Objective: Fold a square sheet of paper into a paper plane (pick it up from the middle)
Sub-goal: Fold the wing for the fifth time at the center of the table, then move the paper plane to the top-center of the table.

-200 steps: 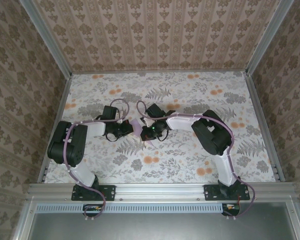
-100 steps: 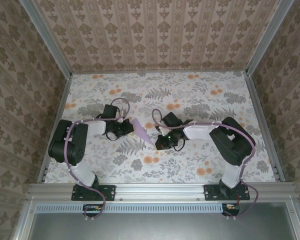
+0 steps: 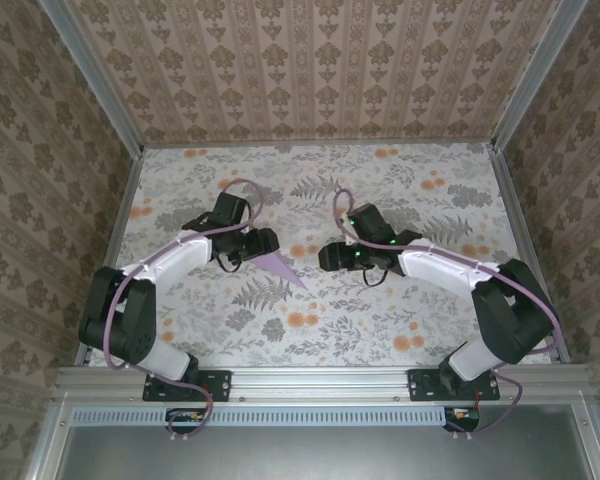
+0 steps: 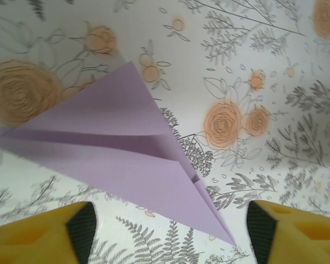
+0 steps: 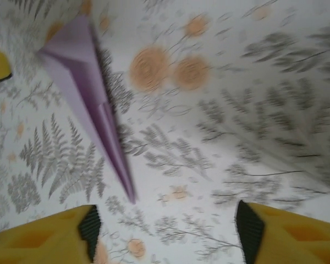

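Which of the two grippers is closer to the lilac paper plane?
The left gripper, right beside the wide tail of the paper plane; the right gripper stands well apart from it.

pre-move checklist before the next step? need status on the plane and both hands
1. paper plane folded to a pointed dart with a centre crease: ok.
2. Plane lying on the table, held by neither hand: ok.
3. left hand open, nothing between its fingers: ok.
4. right hand open, nothing between its fingers: ok.
5. Wings even on both sides: cannot tell, the right wrist view is blurred.
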Controlling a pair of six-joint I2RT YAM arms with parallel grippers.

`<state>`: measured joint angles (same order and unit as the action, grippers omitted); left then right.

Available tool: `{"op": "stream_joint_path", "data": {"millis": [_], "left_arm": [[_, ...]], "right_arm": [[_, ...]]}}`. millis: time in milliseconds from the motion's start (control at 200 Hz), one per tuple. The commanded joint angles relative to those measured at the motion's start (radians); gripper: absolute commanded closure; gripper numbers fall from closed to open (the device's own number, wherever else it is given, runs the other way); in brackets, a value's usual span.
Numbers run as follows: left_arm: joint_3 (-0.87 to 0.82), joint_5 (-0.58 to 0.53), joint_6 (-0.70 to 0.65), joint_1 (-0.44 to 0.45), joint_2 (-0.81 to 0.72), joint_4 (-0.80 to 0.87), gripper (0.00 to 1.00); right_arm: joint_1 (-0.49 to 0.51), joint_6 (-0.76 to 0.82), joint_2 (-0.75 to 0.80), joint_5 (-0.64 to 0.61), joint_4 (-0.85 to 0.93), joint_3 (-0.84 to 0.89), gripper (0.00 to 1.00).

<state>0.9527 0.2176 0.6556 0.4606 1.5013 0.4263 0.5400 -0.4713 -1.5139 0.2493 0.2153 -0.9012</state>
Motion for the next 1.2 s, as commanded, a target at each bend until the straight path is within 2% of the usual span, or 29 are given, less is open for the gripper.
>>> {"op": "stream_joint_path", "data": {"millis": [0,165,200,275,380,550,655,750,1195], "left_arm": [[0.043,-0.2,0.077,0.069,-0.007,0.196,0.18],[0.108,-0.304,0.2,0.162,0.072,0.245,0.17],[0.127,-0.329,0.238,0.178,0.1,0.257,0.17],[0.164,-0.369,0.303,0.21,0.157,0.27,0.22],[0.211,-0.389,0.354,0.23,0.228,0.24,0.24],[0.263,-0.43,0.396,0.23,0.295,0.278,0.27],[0.221,-0.406,0.456,0.232,0.279,0.258,0.41],[0.154,-0.402,0.519,0.235,0.221,0.221,0.48],[0.073,-0.379,0.622,0.237,0.156,0.173,0.66]], "right_arm": [[-0.048,0.009,0.06,-0.047,0.037,0.047,0.21],[-0.064,-0.002,0.084,-0.071,-0.017,0.097,0.02],[-0.066,-0.004,0.083,-0.071,-0.02,0.1,0.0],[-0.068,-0.006,0.077,-0.068,-0.024,0.104,0.0],[-0.068,-0.01,0.075,-0.054,-0.032,0.111,0.0],[-0.071,-0.006,0.084,-0.061,-0.014,0.11,0.0],[-0.071,-0.001,0.087,-0.069,-0.002,0.106,0.0],[-0.071,0.003,0.083,-0.081,0.015,0.099,0.0],[-0.071,0.0,0.058,-0.069,0.028,0.085,0.01]]}}
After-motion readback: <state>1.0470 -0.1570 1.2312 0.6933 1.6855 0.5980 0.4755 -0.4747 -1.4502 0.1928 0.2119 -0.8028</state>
